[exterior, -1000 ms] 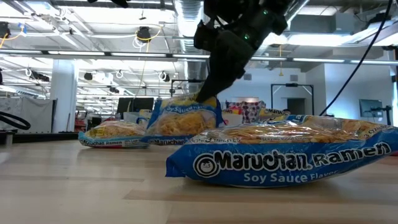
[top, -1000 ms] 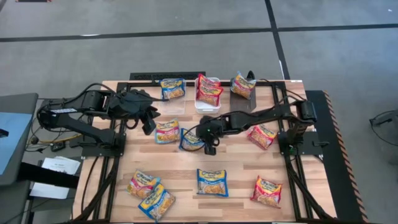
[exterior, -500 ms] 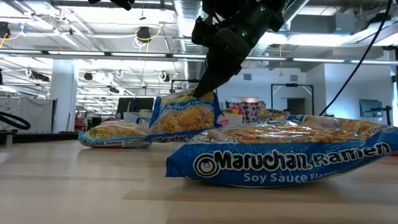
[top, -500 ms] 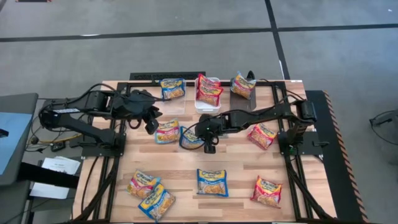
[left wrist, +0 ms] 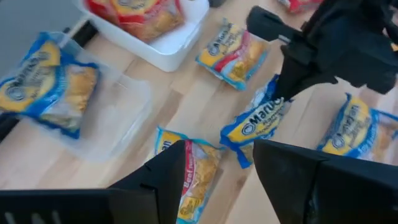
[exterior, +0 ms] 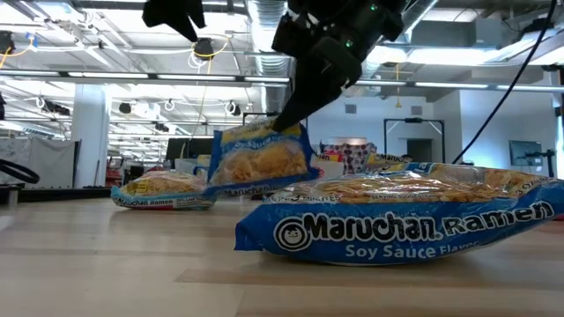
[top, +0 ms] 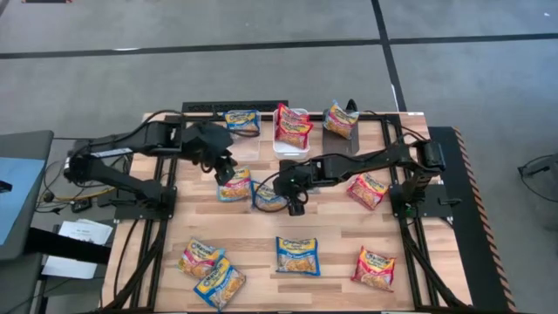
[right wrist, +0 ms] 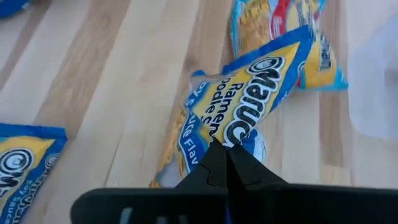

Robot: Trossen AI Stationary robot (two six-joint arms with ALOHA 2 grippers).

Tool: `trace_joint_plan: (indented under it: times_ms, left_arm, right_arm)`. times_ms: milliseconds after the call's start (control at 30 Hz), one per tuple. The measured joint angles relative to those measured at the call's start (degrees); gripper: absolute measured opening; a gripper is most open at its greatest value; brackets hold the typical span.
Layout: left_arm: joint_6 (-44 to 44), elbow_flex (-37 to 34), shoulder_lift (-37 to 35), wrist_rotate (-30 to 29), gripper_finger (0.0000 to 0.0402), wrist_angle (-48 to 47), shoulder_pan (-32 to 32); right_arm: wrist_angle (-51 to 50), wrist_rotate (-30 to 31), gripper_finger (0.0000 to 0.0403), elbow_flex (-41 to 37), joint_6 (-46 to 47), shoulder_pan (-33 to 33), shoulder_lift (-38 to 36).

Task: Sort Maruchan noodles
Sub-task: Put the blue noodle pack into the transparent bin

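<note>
Hand on the left [top: 225, 168] hovers left of centre in the high view, fingers apart, over a blue-and-orange packet [top: 234, 185] lying flat on the table [top: 331, 235]. Just right of it, the right hand [top: 281, 187] is clamped on the edge of a blue-and-yellow packet [top: 268, 199] (tilted up, hanging off the table in the low view). More packets lie scattered around.

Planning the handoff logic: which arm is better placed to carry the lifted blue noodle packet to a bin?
Right. The right gripper is already shut on the blue packet, which hangs off the table. The left gripper is open over another packet.
</note>
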Motion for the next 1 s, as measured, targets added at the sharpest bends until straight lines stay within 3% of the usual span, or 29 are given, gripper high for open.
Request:
trace_joint_plan:
  times_ms: [167,367,700,1000]
  left_arm:
    - [5.3,0.0,2.6,11.6,0.0176,3.1,4.4]
    - [11.6,0.0,5.7,21.0,0.0176,4.8,7.0]
    - [15.5,0.0,10.2,32.1,0.0176,4.4,8.5]
    - [16.9,0.0,13.1,36.8,0.0176,4.4,8.5]
  right_arm:
    - [-3.6,-0.1,0.0004,5.2,-4.8,0.2,0.0]
    - [-5.1,-0.1,0.0004,9.8,-9.3,0.2,0.0]
    - [-6.7,0.0,0.0004,11.8,-13.0,0.3,0.0]
    - [-6.0,0.0,0.0004,11.8,-13.7,1.3,0.0]
